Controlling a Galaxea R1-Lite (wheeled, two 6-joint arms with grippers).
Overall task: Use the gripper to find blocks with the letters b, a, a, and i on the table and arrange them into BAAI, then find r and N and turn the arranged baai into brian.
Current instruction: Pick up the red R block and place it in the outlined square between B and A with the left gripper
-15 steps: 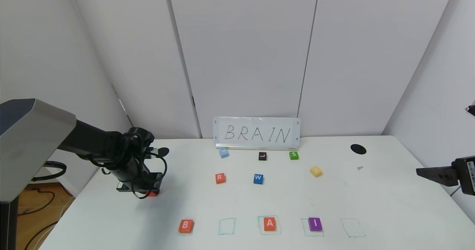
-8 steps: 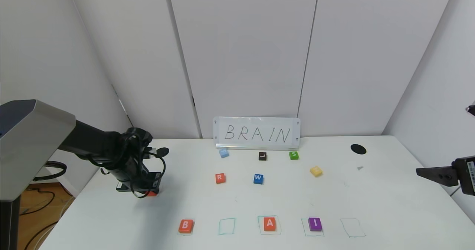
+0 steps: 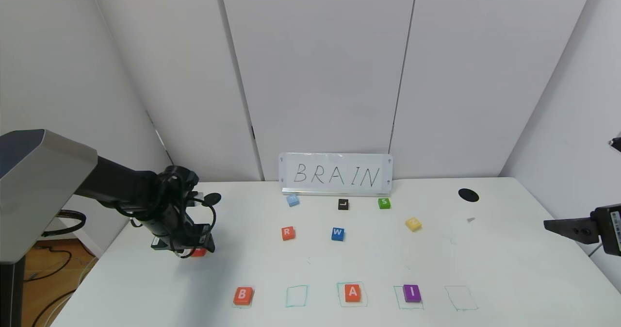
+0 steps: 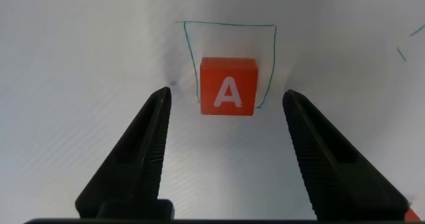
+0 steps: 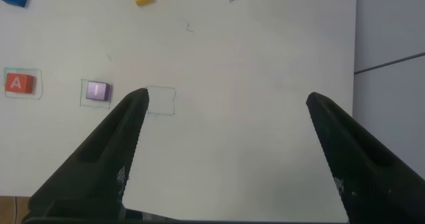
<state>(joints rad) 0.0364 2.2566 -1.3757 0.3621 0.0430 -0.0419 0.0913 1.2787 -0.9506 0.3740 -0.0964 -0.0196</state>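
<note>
The left gripper [image 4: 226, 111] hangs low over the far-left part of the table [image 3: 509, 269], its fingers [image 4: 143, 144] spread wide with an orange A block [image 4: 228, 86] lying flat on the surface between and just ahead of them, touched by neither; that block sits against one edge of a thin green drawn square [image 4: 229, 26], and in the head view only an orange sliver of it [image 3: 198, 253] shows under the gripper [image 3: 187, 245]. Nearer the robot runs a front row: the orange B block [image 3: 243, 295] at the left, an unfilled green square [image 3: 296, 296] beside it, then a second orange A block [image 3: 352, 292] and the purple I block [image 3: 412, 293] on their own squares, and another bare square [image 3: 461, 298] at the right. Mid-table lie the orange R block [image 3: 288, 233] and a blue W block [image 3: 337, 234]; the yellow N block [image 3: 413, 223] lies to their right, its letter too faint to read. Farther back stand a light blue block [image 3: 292, 200], a black L block [image 3: 343, 204], a green S block [image 3: 384, 203], and a sign reading BRAIN [image 3: 335, 174]. The right gripper [image 5: 226, 108] is held off the right edge of the table [image 5: 265, 151], fingers [image 5: 119, 151] wide apart and empty.
</note>
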